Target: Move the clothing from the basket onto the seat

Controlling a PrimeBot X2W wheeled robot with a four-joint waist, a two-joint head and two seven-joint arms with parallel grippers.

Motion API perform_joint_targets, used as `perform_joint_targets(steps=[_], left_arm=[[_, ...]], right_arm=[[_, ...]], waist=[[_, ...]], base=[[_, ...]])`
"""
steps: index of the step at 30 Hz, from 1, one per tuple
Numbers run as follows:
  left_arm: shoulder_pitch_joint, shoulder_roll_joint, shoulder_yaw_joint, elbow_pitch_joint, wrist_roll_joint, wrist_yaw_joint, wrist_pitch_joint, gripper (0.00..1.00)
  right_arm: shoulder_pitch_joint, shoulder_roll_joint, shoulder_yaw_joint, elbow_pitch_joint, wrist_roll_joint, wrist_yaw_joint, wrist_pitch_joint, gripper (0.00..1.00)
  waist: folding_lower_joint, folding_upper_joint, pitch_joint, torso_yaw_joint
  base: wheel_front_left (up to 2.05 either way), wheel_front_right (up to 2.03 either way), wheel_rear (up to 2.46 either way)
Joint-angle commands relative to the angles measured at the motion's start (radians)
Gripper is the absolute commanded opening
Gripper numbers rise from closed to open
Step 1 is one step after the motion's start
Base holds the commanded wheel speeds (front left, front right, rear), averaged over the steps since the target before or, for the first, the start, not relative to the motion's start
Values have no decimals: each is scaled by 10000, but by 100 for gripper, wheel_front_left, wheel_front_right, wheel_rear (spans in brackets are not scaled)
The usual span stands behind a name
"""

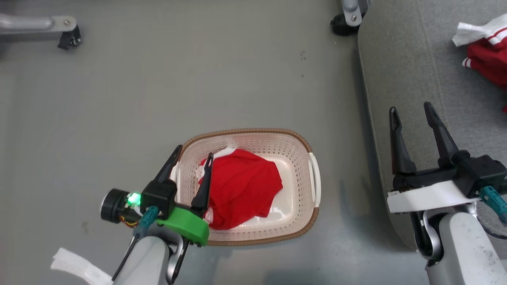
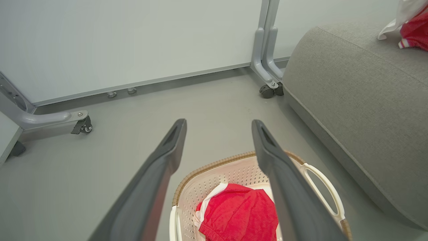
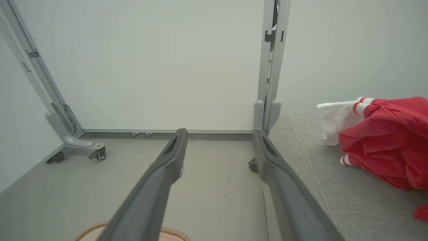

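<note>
The left gripper (image 1: 194, 151) hangs spread and empty, fingers astride the wall of the basket (image 1: 253, 130), the red garment (image 1: 241, 190) under one tip, so dropping straight might pinch plastic and drag it, while beyond the right gripper (image 1: 410, 107), fingers equally slack, the other garment (image 1: 489, 59) lies on the seat (image 1: 412, 67).

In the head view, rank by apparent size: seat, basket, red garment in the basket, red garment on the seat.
1. seat, itself cropped
2. basket
3. red garment in the basket
4. red garment on the seat, cropped by the frame edge, so its place is unsure
</note>
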Motion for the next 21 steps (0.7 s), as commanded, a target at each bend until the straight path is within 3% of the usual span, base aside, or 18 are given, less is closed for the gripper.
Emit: perform_joint_targets(steps=[1,21], left_arm=[[-530,33,-75,230,77,-81,-3,100],[-4697,1171,-3129,4319,1503,-253,-3,100]], right_arm=[[-318,-73,-27,-111,-38,-3,-30,100],[-1974,219,197,-1411,101,-3,-30,100]], waist=[[-1,0,1976,-67],[-1,0,5413,-1462]], base=[[0,0,0],[0,0,0]])
